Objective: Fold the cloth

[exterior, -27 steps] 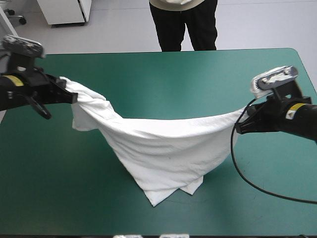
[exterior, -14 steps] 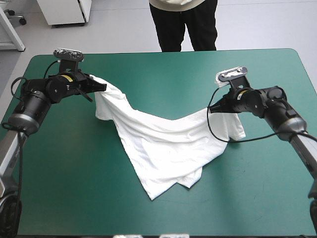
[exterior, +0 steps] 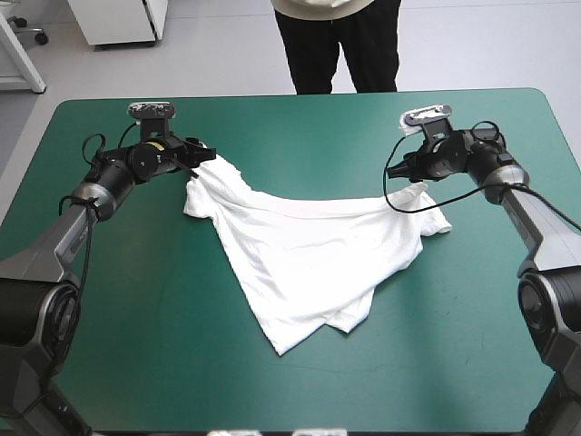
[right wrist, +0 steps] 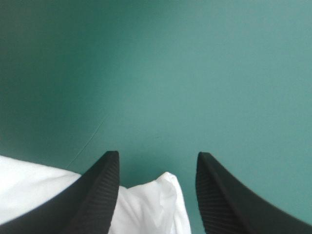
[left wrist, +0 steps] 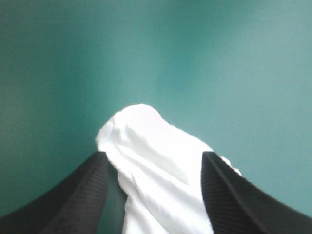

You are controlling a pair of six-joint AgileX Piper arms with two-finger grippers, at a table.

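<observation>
Table cover (exterior: 272,127): teal-green, it's filling most of the high view.
T-shirt (exterior: 309,259): white, it's lying spread out around the middle, pretty wrinkly, one point trailing toward the near edge.
Left gripper (left wrist: 152,156): it's sitting at the shirt's far-left corner, black fingers (left wrist: 73,195) standing apart, a bunched bit of cloth lying between them.
Right gripper (right wrist: 157,155): it's sitting at the far-right corner, jaws spread wide too, a fold of cloth between them.
</observation>
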